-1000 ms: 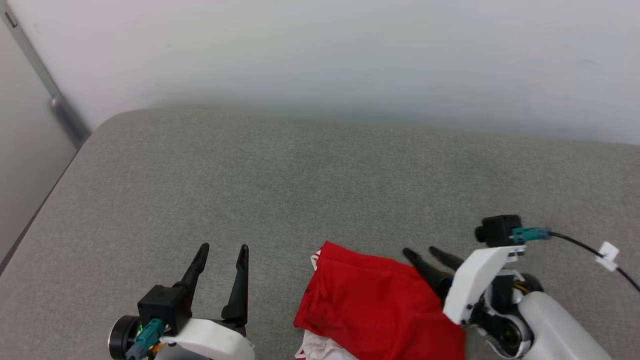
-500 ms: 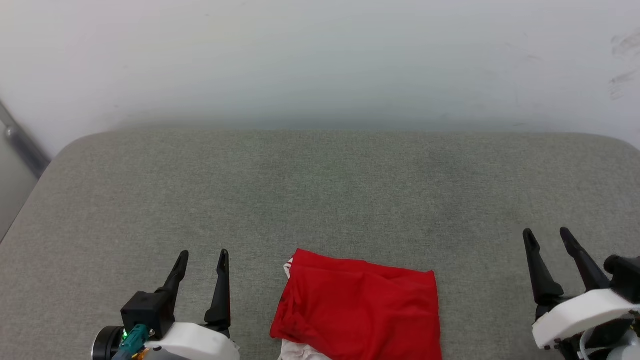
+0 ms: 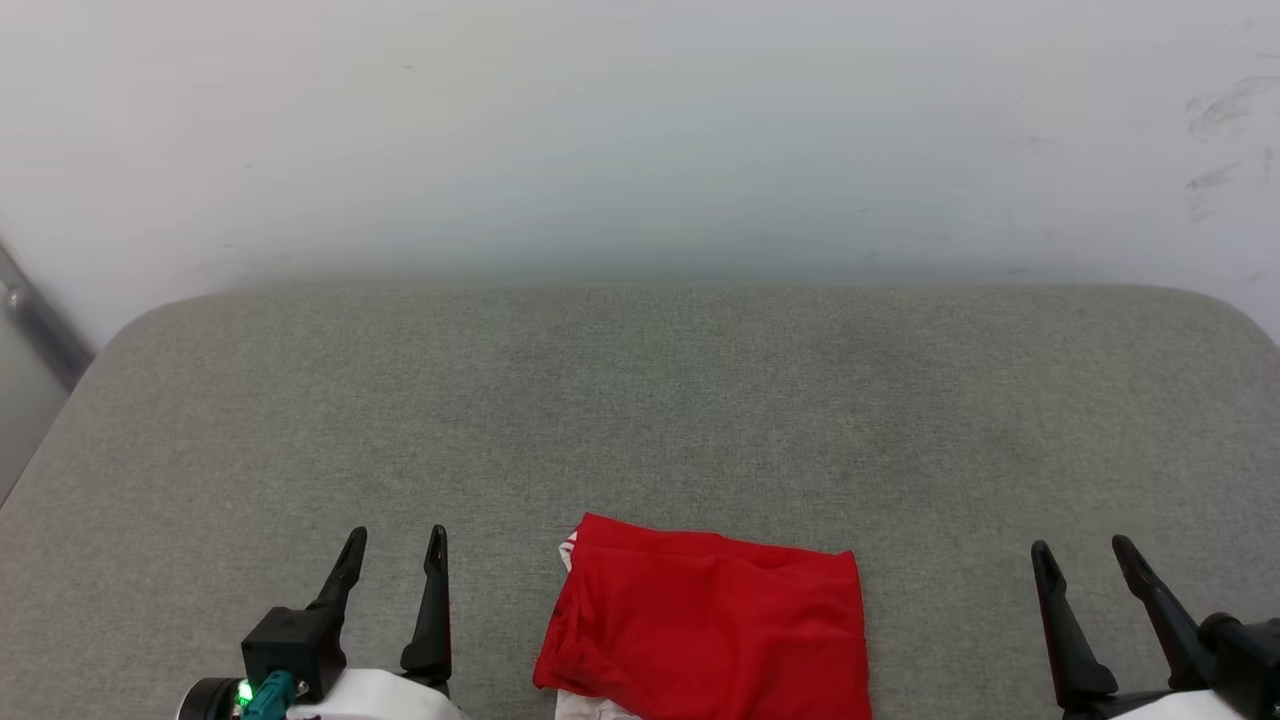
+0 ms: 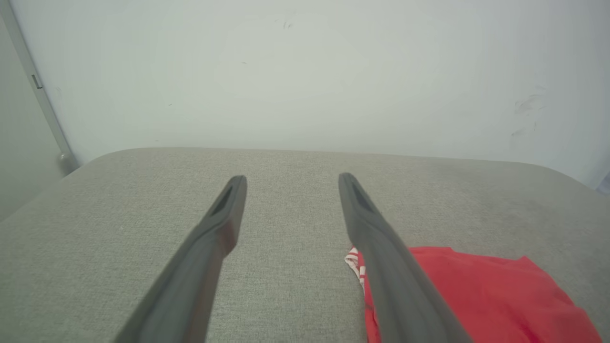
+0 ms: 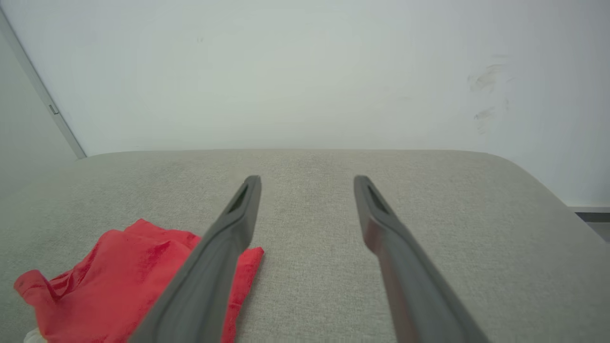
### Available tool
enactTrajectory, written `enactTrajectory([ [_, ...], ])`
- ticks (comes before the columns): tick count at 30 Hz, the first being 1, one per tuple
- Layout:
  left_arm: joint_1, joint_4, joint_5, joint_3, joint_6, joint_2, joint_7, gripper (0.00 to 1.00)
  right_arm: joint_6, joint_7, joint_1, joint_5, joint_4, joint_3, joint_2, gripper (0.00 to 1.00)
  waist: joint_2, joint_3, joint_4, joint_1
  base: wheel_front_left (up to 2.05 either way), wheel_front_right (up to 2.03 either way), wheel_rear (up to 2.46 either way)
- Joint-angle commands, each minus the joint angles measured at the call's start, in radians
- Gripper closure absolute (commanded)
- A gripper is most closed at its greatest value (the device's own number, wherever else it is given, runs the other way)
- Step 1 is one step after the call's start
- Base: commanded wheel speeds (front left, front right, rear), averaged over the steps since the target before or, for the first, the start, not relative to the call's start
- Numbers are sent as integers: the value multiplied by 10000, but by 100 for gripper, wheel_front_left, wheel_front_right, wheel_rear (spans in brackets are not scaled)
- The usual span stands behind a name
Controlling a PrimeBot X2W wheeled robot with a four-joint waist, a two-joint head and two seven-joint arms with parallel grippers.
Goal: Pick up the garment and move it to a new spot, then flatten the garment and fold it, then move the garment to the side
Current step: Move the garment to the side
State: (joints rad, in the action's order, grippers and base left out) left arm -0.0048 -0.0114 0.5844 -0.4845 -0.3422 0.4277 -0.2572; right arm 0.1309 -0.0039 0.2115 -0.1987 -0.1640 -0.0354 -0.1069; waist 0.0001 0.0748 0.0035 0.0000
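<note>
Now, in the head view you find the garment [image 3: 705, 625] lying as a rough red rectangle at the near edge of the grey cushioned surface [image 3: 640, 400], its lower part cut off by the bottom of the frame. A sliver of white sleeve [image 3: 567, 547] peeks out at its upper left corner, and more white cloth shows under its lower left corner. Your left gripper [image 3: 396, 535] sits near the garment's left side, apart from it, jaws spread and holding nothing. Your right gripper [image 3: 1081, 547] stands well off to the garment's right, likewise spread wide and empty. A pale wall [image 3: 640, 130] rises behind the surface, with scuff marks [image 3: 1215, 180] at its upper right.

Next, in the left wrist view, the left fingers [image 4: 217, 228] fan apart over bare grey fabric. The garment lies at the lower right, partly hidden behind the right-hand finger, and a red-striped white edge shows just beside that finger.

Lastly, in the right wrist view, the right fingers [image 5: 381, 228] are parted with only grey fabric between them. The garment sits rumpled at the lower left, and the left-hand finger crosses in front of its nearest corner.
</note>
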Motion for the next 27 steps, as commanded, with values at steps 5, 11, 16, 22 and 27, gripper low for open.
enactTrajectory([
  [5,-8,-139,-98,-64,71,-19,-42,0,-3,255,325,122,-513,-191,238,0,-1,-38,-41,0,0,0,0],
  [11,-168,-227,-95,-53,136,-79,-51,0,-3,442,295,160,-769,-328,380,0,-1,-110,-59,0,0,0,0],
  [16,-214,-253,-119,41,95,-105,-66,0,-3,844,237,-275,-734,-761,492,0,-1,-200,-4,0,0,0,0],
  [22,-138,-55,-127,287,-6,-223,-80,0,-2,2322,-317,-1585,152,-2077,530,0,-1,-300,115,0,0,0,0],
  [27,-267,41,-295,358,64,-403,-92,0,-2,4054,-1049,-2703,1804,-3053,275,0,-1,-479,476,0,0,0,0],
])
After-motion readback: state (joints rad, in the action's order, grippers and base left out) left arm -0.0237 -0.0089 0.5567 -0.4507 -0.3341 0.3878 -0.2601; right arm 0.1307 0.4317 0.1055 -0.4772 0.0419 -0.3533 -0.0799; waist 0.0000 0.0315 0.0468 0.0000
